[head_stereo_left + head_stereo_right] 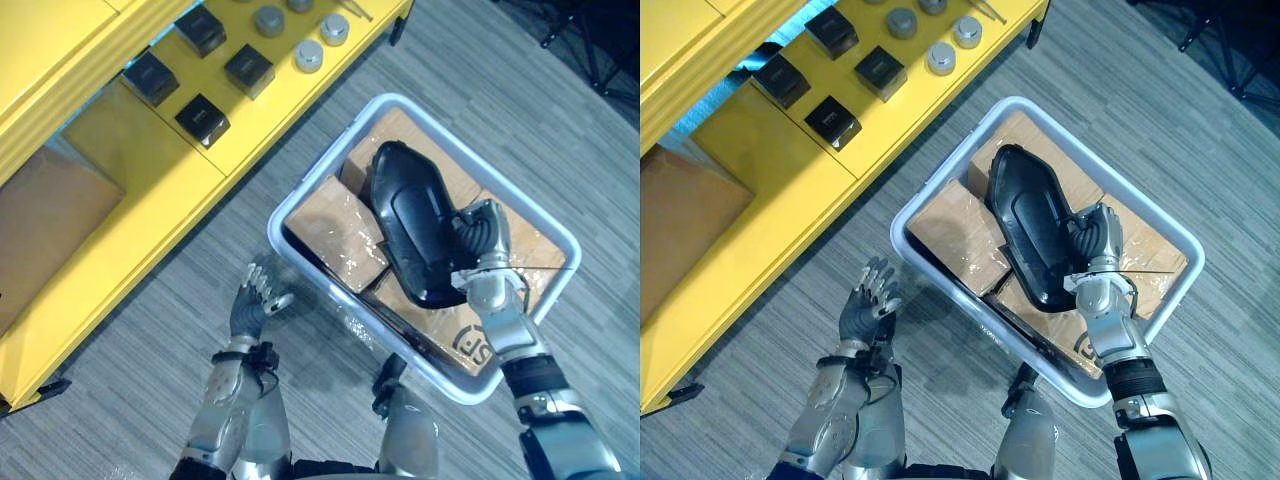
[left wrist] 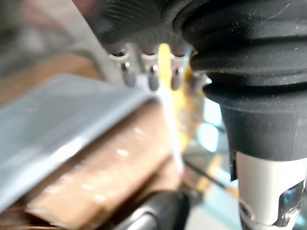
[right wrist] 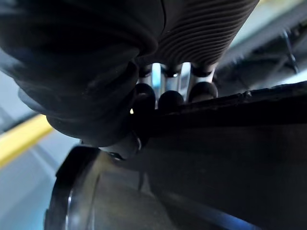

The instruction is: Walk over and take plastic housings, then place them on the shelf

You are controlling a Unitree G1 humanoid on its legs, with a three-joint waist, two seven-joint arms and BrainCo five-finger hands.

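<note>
Right hand (image 1: 482, 236) curls round a black housing (image 1: 412, 218) at the bin (image 1: 327, 158); left hand (image 1: 250, 305) hangs open. Nothing shelved (image 1: 130, 150) yet.

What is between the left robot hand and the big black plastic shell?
In the left eye view, the white bin's rim and a cardboard box inside it lie between the left robot hand and the black housing.
</note>
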